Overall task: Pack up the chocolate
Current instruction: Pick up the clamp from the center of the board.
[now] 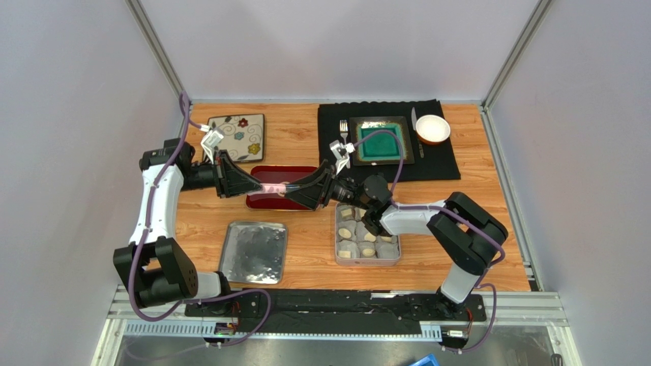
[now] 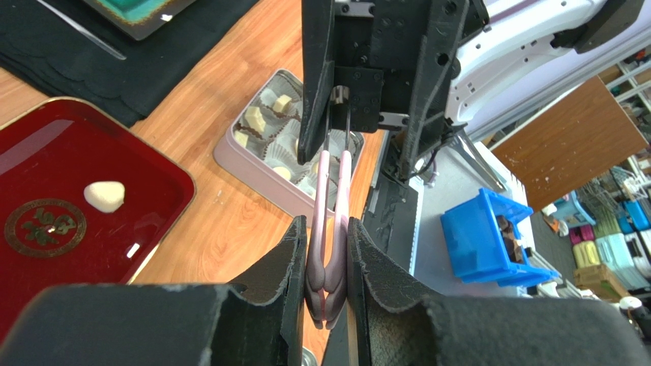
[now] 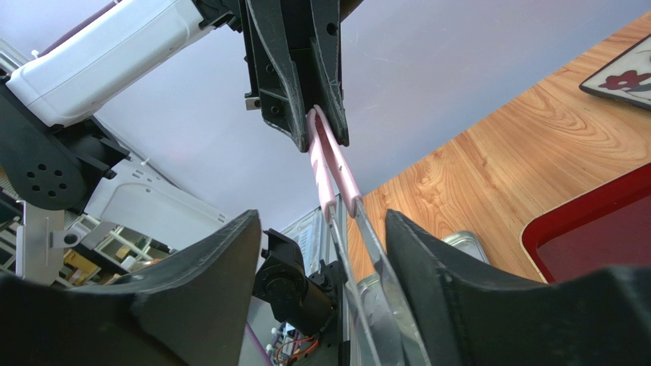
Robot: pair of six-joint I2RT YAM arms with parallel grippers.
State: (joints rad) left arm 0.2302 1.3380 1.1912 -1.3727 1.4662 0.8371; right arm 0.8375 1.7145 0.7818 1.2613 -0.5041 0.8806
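Note:
My left gripper (image 2: 326, 229) is shut on the handle end of pink-handled tongs (image 2: 334, 198), held level above the red tray (image 1: 263, 174). My right gripper (image 3: 321, 221) faces it, open, with the tongs' metal arms (image 3: 367, 252) between its fingers; they lie against the right finger, and the left finger stands apart. One cream chocolate (image 2: 104, 196) lies on the red tray (image 2: 114, 137). Several chocolates (image 1: 359, 229) sit in white paper cups inside the pale pink tin (image 1: 367, 261), just under my right arm.
A flat silver lid (image 1: 254, 252) lies at the front left of the tin. A floral plate (image 1: 237, 137) sits at the back left. A black mat carries a green plate (image 1: 380, 141), a fork (image 1: 344, 130) and a white bowl (image 1: 432, 128).

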